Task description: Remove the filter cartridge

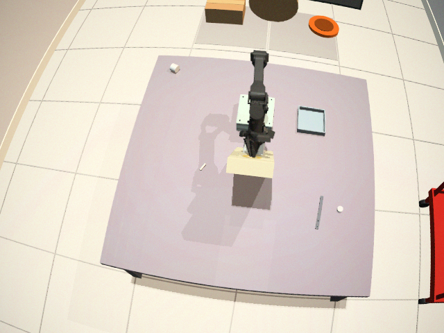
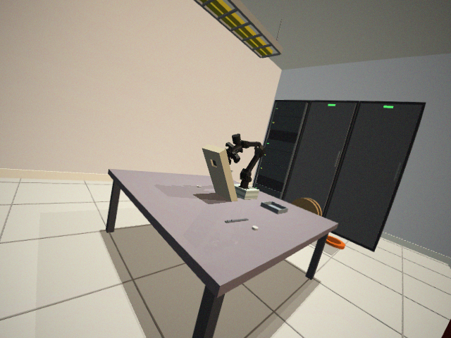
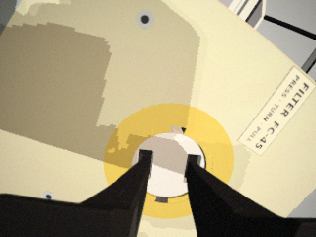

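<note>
The service panel (image 1: 250, 166) (image 2: 223, 175) (image 3: 224, 84) is a cream slab leaning on the table. In the wrist view the white round filter cartridge (image 3: 169, 188) sits in its yellow ring (image 3: 219, 158). My gripper (image 3: 168, 166) (image 1: 252, 155) is partly open and empty, with its two fingertips over opposite sides of the cartridge face. The fingertips largely cover the places of the slots; whether they are inside them cannot be told. The tray (image 1: 311, 132) (image 2: 271, 208) is a shallow grey square with a pale floor, right of the robot base in the top view.
A grey bar (image 1: 319, 212) (image 2: 237, 220) and a white disc (image 1: 340, 209) (image 2: 254, 227) lie at the right of the table. A small white stick (image 1: 202, 166) lies left of the panel, and a white cylinder (image 1: 174, 68) at the far left corner.
</note>
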`<state>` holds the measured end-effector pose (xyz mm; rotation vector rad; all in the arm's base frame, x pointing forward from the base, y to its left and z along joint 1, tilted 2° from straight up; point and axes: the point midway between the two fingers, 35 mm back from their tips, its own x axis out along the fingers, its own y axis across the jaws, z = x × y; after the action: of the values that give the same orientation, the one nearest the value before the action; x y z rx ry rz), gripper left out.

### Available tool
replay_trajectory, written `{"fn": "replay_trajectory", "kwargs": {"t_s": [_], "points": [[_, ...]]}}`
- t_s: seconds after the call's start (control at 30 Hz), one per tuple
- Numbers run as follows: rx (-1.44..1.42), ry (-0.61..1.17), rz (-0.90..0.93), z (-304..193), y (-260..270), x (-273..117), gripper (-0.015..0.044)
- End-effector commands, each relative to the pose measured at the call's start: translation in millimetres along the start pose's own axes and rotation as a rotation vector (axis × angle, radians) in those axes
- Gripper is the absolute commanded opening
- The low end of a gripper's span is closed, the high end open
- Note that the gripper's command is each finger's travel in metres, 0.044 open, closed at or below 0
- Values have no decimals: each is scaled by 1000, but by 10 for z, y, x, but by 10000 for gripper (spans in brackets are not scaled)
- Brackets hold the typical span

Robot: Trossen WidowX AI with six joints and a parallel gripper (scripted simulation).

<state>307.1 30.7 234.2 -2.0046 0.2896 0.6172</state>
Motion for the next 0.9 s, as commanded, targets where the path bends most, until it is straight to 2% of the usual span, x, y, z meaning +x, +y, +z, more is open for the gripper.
{"fn": "replay_trajectory", "kwargs": {"t_s": [0.0,0.87], "points": [[-5,-4,1,11,12,9,115],[-3,-2,0,5,5,36,115]]}}
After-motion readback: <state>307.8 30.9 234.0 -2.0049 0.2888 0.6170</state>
